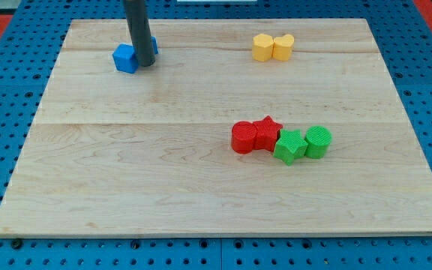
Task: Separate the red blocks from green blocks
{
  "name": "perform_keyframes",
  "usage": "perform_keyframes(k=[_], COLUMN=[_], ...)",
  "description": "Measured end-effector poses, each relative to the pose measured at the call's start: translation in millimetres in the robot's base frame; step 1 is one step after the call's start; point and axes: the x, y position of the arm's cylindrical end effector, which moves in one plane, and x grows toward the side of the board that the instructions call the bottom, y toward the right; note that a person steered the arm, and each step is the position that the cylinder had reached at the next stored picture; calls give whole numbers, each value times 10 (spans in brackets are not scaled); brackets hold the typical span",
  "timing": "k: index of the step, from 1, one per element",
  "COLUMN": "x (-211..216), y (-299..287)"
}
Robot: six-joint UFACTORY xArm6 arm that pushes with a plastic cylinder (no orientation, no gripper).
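My tip (pixel 146 64) is seen far left beside the blue block (pixel 126 58). My hand is shown as a dark rod. The red cylinder (pixel 243 138), red star (pixel 266 133), green star (pixel 289 145) and green cylinder (pixel 318 142) are bunched right.

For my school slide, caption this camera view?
My tip beside blue blocks; red and green blocks touching.

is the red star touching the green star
Touching. The camera view shows the red star pressed against the green star, with no board visible between them.

Upright dark rod, my tip (pixel 146 64) down
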Motion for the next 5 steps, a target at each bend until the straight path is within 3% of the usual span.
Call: perform_keyframes(k=[1, 2, 3, 4, 5], x=[885, 1421, 1669, 1825, 1653], y=[441, 566, 752, 1386, 1824])
